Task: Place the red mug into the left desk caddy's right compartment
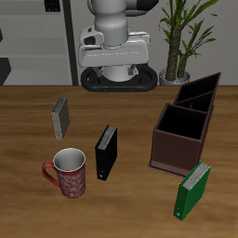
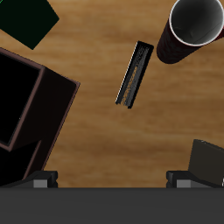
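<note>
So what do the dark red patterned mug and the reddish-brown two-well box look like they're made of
The dark red patterned mug looks like glazed ceramic: mottled pale decoration outside, smooth whitish inside, thick rim and moulded loop handle. The reddish-brown two-well box could be stained wood or matte plastic: thin flat walls, dull even colour and no visible grain, so the render leaves it open.

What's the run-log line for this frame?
phase: pre-grasp | gripper: open, empty | red mug: upright on table, ungrasped | left desk caddy: both wells empty
</note>
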Robot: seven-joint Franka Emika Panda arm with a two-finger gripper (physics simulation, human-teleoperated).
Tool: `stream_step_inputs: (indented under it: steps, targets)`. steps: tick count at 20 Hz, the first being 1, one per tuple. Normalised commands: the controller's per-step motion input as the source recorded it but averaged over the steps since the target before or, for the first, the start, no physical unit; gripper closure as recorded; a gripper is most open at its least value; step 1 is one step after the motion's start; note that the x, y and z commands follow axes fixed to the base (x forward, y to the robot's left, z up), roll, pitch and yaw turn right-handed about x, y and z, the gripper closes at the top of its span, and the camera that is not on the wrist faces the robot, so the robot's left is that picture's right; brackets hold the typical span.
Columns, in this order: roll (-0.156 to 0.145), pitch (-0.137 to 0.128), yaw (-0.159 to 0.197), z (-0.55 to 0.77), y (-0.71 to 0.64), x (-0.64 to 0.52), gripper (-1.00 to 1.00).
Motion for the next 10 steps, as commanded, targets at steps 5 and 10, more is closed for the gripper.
stream_step_inputs:
  steps: [5,10]
  targets:
    - [-0.085,-0.020,-0.028,0.14,-0.30,0.35,-1.00]
    - [-0.047,-0.010,0.008,0.08,-0.23,0.34,-1.00]
